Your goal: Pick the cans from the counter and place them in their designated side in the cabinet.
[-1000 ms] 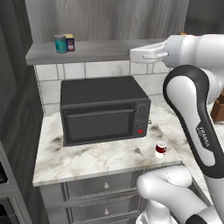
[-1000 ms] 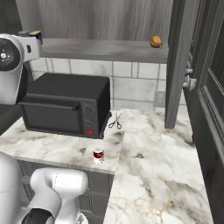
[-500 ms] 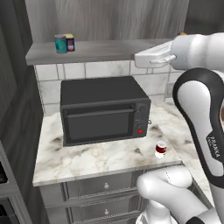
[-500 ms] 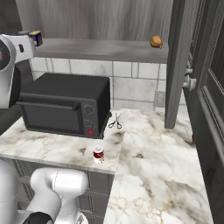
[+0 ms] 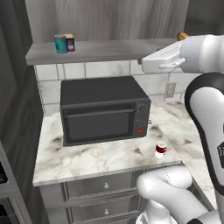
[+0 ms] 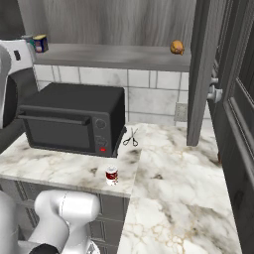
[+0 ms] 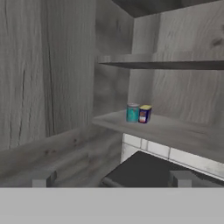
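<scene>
- Left base view: the arm has swung further right since the earlier frame. One red can (image 5: 161,149) stands near the surface (image 5: 87,159) front edge, right of the microwave (image 5: 104,109).
- Right base view: one yellow-topped can (image 6: 40,43) sits on the cabinet (image 6: 114,55) shelf above the microwave.
- Hand view: tool (image 7: 111,179) fingers spread, empty; teal can (image 7: 132,113) touches the yellow-topped one.

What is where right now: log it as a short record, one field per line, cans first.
yellow-topped can: on the cabinet shelf, left end, right beside the teal can
red can: upright on the counter, near its front edge, in front of the microwave
orange lump: right end of the shelf
scissors: on the counter by the microwave's right side
gripper: open, empty, up at shelf height
left to do: red can not yet on the shelf
</scene>
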